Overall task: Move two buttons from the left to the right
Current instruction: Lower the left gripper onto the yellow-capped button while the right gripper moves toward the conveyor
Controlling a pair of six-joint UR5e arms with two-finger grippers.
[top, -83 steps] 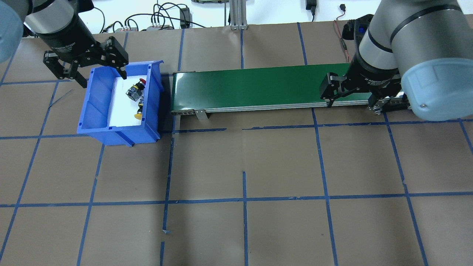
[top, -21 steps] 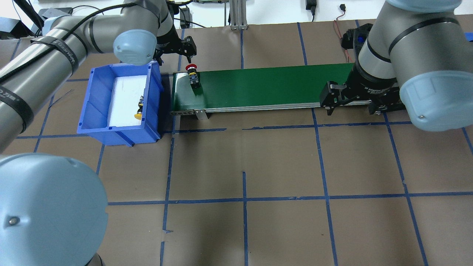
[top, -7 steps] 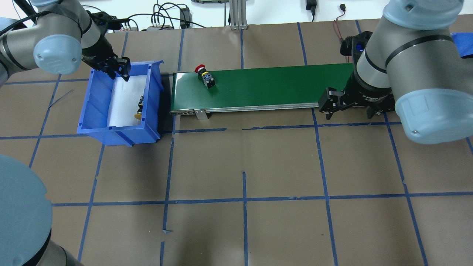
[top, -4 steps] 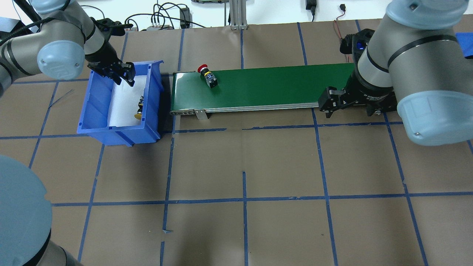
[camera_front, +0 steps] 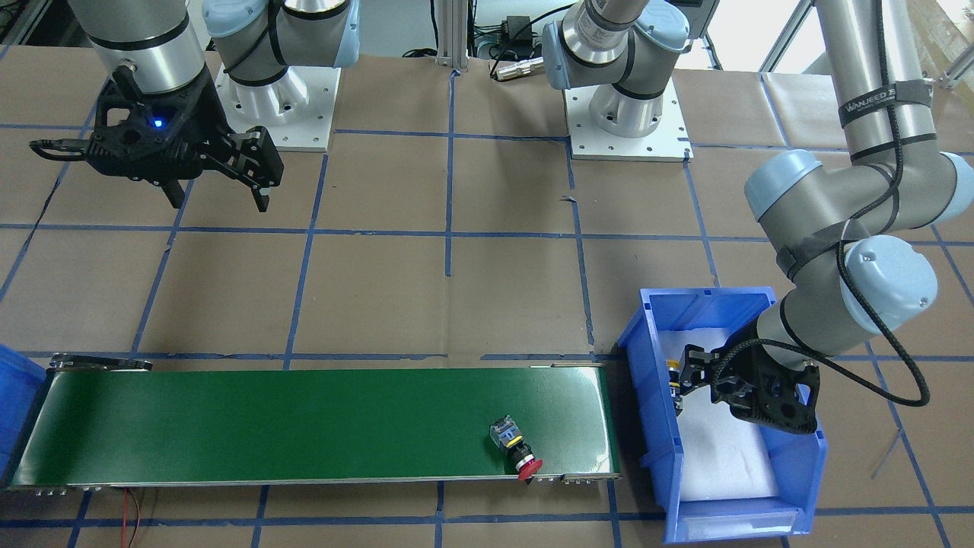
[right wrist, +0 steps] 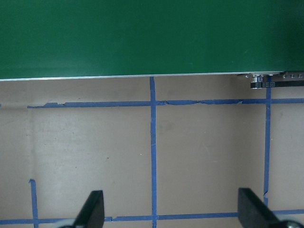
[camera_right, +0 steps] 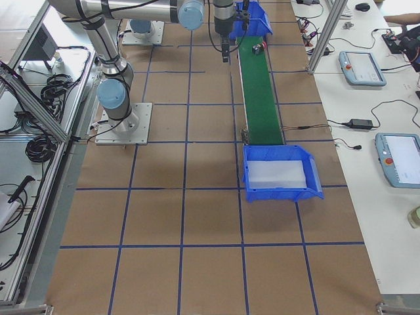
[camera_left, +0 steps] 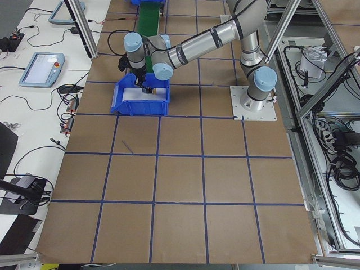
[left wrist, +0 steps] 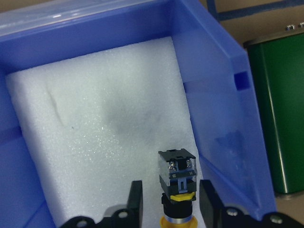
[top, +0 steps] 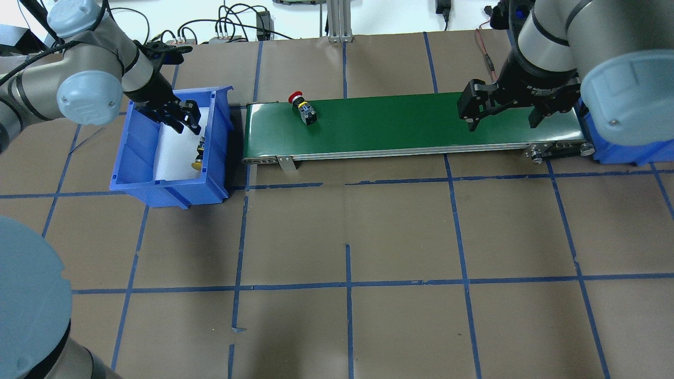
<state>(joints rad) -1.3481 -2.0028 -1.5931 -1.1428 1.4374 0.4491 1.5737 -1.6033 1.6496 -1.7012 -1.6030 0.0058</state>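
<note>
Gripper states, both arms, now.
Left gripper: open, straddling the yellow button in the blue bin, not gripping it.
Right gripper: open, empty.

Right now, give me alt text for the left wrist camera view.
A yellow-capped, black-bodied push-button switch lies on white foam inside a blue plastic bin, between the fingers of the open left pincer. A green conveyor belt shows at the right edge.

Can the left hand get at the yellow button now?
Probably yes: the open left hand hangs over the yellow button, fingers either side in wrist view; nothing covers it, though the bin wall sits close.
</note>
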